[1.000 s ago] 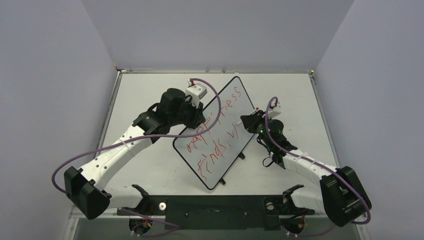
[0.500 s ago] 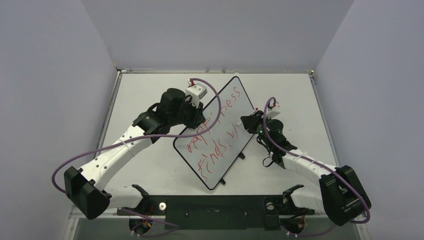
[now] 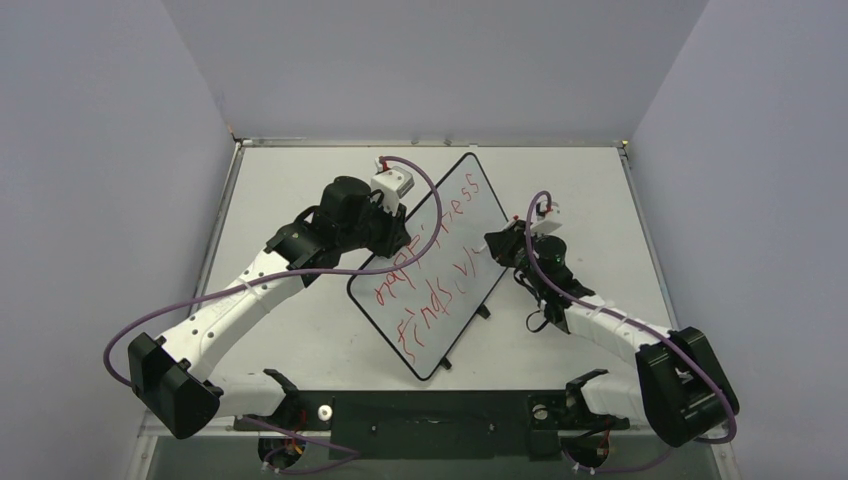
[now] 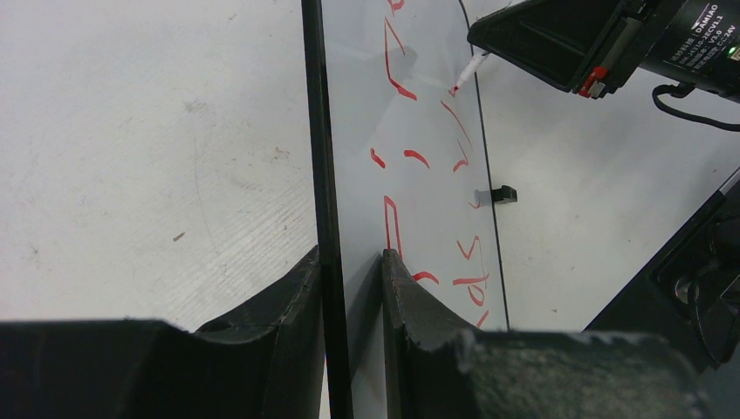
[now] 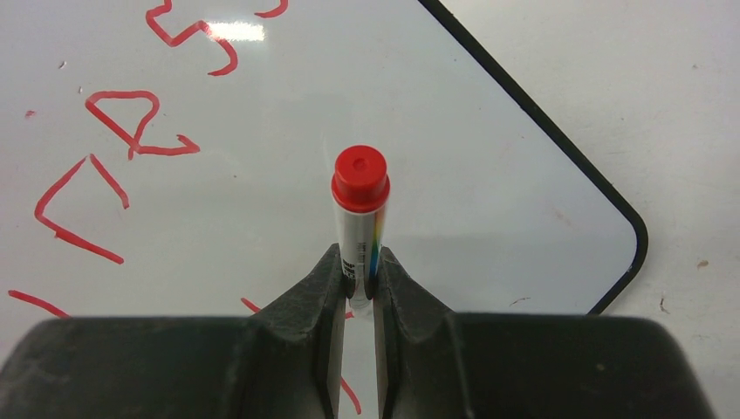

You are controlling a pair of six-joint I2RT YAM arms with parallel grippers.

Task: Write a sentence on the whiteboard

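1. White bench [image 3: 300, 330], grey walls around.
2. Whiteboard [image 3: 445, 335] set diagonally mid-bench, bearing red sentence [image 3: 418, 312].
3. Left pincer [image 4: 349, 255] clamped on its left rim.
4. Right pincer [image 5: 356, 262] squeezed tight around red-capped marker [image 5: 359, 218], over board's right side.

Glossy white, black-rimmed rectangular whiteboard [image 3: 440, 340] bearing a red handwritten sentence [image 3: 425, 300]
The whiteboard lies diagonally mid-surface, long axis running 7 to 1 o'clock; the sentence fills two uneven lines.

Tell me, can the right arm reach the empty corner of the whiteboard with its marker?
Probably yes. The right fingers hold the marker pointed at the whiteboard, and nothing sits between it and the blank corner.
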